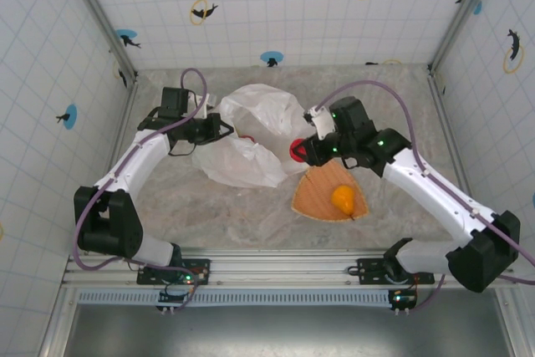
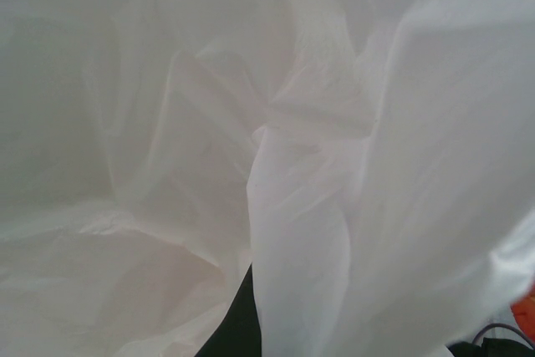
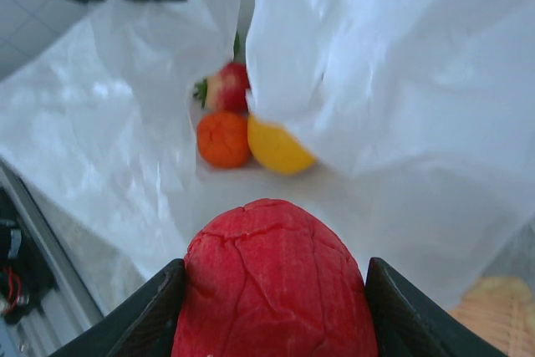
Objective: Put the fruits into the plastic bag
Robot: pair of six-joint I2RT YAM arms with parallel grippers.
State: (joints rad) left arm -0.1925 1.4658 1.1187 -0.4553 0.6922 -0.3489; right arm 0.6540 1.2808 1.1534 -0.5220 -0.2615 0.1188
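White, crinkled film sits slumped in the middle of the stone-patterned table [image 1: 401,106]: the plastic bag [image 1: 251,144], far bigger than anything near it. At the bag's 9 o'clock edge the left gripper [image 1: 219,129] is clamped tight on a fold of the plastic, and its wrist camera is pressed right up against pale wrinkled sheet [image 2: 167,165].

At the bag's 3 o'clock edge the right gripper [image 1: 299,150] grips a red fruit [image 3: 276,286]. The fruit has a cracked-looking skin and is wedged between the two dark fingers [image 3: 142,315], which touch it on both sides. It hangs just at the rim of the bag, not inside it.

Looking past it from the right wrist, the bag gapes open. Three fruits lie together inside: a strawberry [image 3: 227,87] at 12 o'clock of the group, an orange fruit [image 3: 223,138] just below it, and a yellow fruit [image 3: 276,150] touching the orange one at its 3 o'clock.

At 5 o'clock from the bag lies a flat, fan-shaped orange tray [image 1: 313,198], its tip tucked under the right gripper. One yellow-orange fruit [image 1: 343,198] rests on it.
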